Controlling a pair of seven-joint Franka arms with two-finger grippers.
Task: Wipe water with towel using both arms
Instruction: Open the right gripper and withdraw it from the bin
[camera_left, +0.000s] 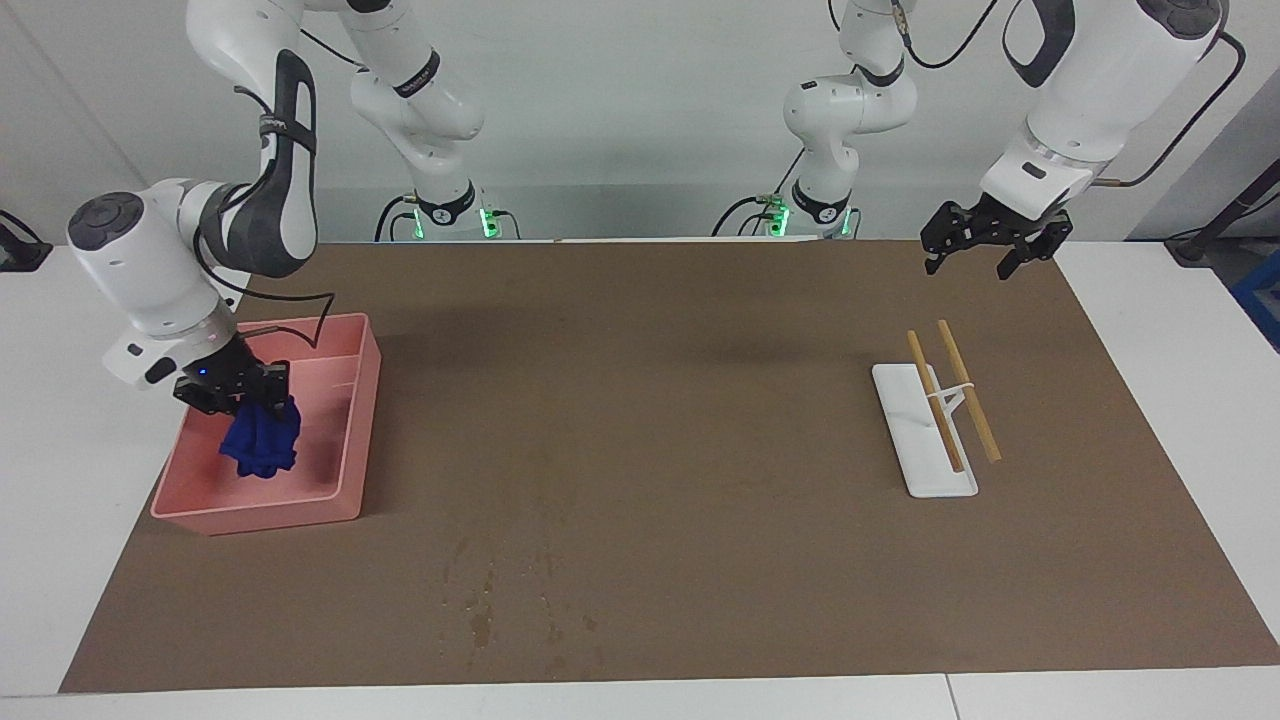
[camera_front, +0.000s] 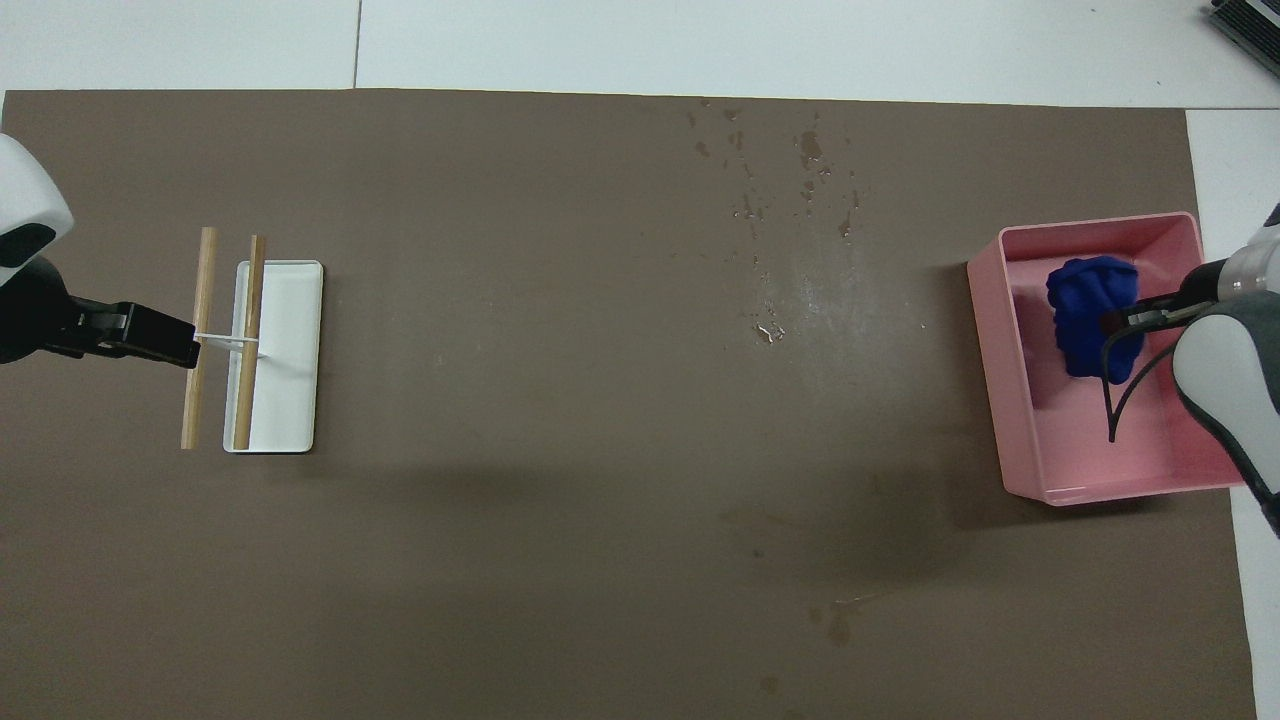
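Currently, right gripper (camera_left: 240, 392) is releasing the towel (camera_left: 262, 443) into the pink bin (camera_left: 345, 440); left gripper (camera_left: 985, 250) waits, spread; water (camera_front: 790, 180) remains unwiped.

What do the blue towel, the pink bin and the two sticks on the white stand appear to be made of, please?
The blue towel, being released by the right gripper, looks like soft matte cloth: it is bunched in folds. The pink bin seems moulded plastic, with smooth even walls and rounded corners. The two sticks look like pale wood or bamboo, tan and unglossed. Their white stand is probably smooth plastic or ceramic.
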